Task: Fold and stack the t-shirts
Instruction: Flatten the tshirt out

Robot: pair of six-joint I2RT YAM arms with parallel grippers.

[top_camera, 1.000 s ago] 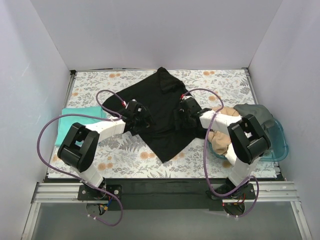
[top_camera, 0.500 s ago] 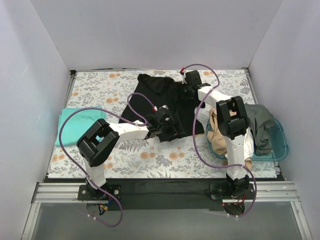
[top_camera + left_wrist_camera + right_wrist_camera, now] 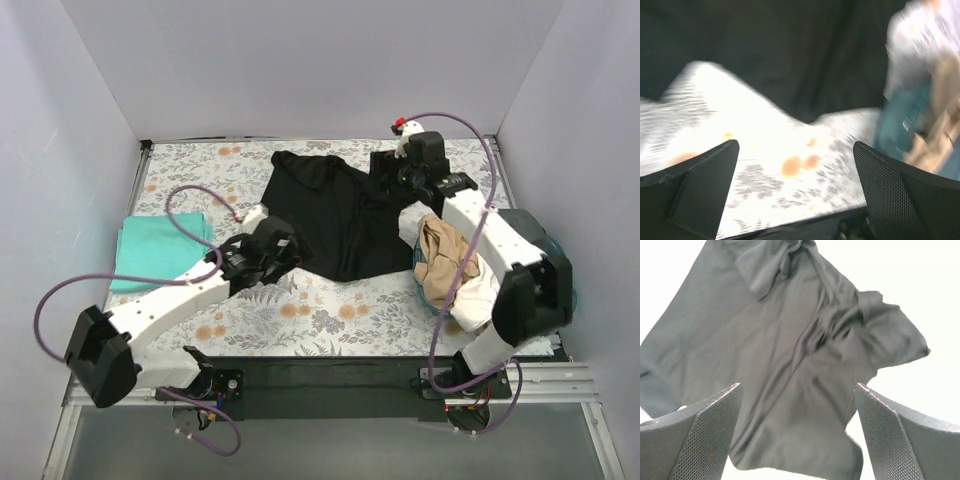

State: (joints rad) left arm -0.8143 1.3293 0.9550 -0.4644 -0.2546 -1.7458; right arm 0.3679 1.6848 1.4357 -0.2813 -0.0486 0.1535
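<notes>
Floral-patterned cloth covers the worktop (image 3: 330,320), walled in by pale panels. A black t-shirt (image 3: 335,215) lies spread and rumpled from the middle toward the far edge. A folded teal t-shirt (image 3: 150,250) lies at the left edge. At the right edge, a translucent teal basket (image 3: 428,302) holds a tan t-shirt (image 3: 445,255) and a white one (image 3: 480,295). The left gripper (image 3: 283,250) hovers above the black shirt's near-left hem, fingers spread wide with nothing between them. The right gripper (image 3: 395,178) hovers over the shirt's far-right part, likewise wide apart and empty.
</notes>
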